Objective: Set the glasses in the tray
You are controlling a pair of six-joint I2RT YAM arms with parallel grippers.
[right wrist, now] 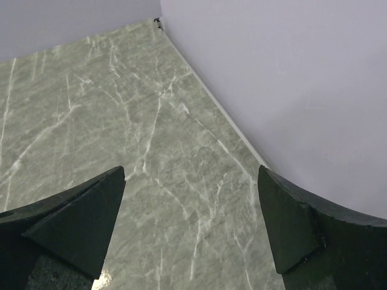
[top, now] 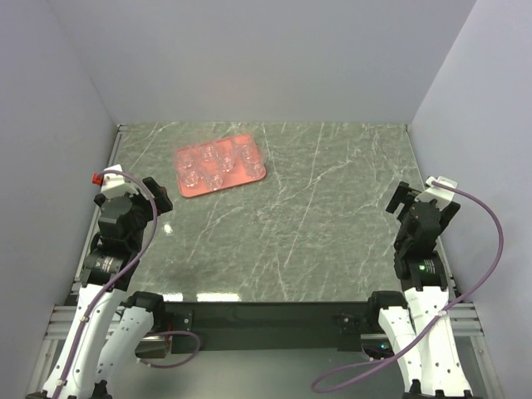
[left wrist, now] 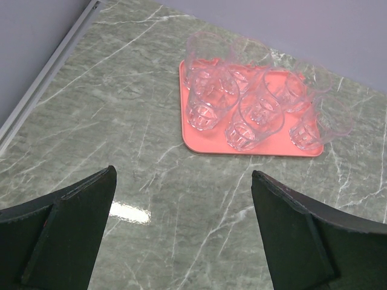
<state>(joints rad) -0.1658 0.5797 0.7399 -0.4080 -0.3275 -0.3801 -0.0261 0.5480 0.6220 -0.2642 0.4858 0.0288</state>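
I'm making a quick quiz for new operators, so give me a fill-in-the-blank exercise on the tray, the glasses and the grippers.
1. The tray holds ____ glasses.
2. In the top view, the tray sits on the ____ half of the table.
3. The left gripper and right gripper both have their jaws ____, holding nothing.

Missing words: seven; left; open.

Seven small clear, round tumbler glasses (left wrist: pixel 260 115) stand upright and close together in two rows inside a flat salmon-red rectangular tray (left wrist: pixel 186 138) with rounded corners, lying slightly askew on the far-left marbled tabletop (top: pixel 332 233).
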